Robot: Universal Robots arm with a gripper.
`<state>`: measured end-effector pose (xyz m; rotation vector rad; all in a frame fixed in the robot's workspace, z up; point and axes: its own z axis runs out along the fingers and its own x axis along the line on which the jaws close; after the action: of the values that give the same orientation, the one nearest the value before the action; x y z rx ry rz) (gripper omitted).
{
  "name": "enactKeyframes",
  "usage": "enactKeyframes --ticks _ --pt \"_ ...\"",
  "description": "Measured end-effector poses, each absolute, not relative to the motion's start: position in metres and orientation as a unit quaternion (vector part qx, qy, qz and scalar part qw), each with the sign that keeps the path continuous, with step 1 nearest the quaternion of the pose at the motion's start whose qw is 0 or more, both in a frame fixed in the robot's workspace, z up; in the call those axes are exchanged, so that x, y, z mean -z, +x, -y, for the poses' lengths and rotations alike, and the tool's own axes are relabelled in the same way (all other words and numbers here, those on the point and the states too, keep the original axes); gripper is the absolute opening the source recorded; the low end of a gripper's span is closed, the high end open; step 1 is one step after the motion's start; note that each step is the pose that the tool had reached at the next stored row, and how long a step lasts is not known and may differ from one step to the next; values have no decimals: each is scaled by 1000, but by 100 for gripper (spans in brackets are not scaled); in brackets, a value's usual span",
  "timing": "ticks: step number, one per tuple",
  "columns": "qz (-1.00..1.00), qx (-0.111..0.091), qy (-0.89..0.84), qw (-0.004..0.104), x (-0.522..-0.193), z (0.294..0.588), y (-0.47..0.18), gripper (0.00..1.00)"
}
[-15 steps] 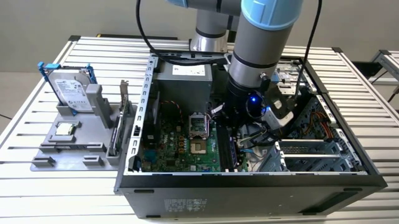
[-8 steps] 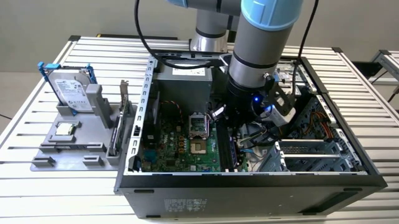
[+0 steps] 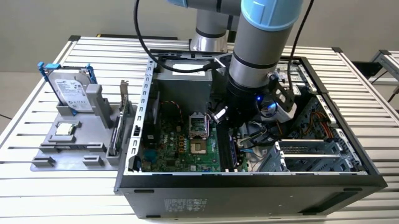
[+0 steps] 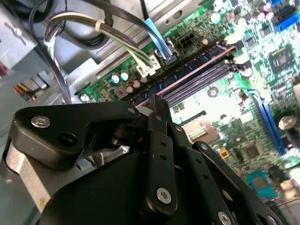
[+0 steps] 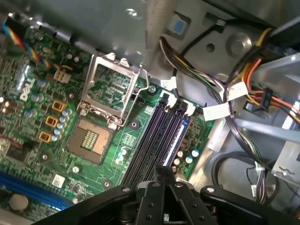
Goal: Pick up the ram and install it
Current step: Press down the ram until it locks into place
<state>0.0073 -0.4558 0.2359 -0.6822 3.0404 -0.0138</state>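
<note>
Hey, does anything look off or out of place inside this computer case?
The CPU socket is empty, and its metal lid stands flipped open on the motherboard. Nothing else looks spilled, broken or askew.

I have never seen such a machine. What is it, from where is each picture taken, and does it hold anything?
It is a robot arm reaching into an open computer case on a slatted table. The exterior view looks from outside. Both wrist views ride on the arm and look past the black gripper at the green motherboard and its black slots. A dark blue ram stands in one slot, just ahead of the gripper. Whether the gripper is gripping it cannot be told. Beside the case, a grey stand carries a hard drive.
</note>
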Motion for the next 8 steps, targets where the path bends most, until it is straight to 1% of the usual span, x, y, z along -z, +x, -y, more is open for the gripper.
enactKeyframes --ticks 8 --pt "-957 4 -290 13 -236 456 7 0"
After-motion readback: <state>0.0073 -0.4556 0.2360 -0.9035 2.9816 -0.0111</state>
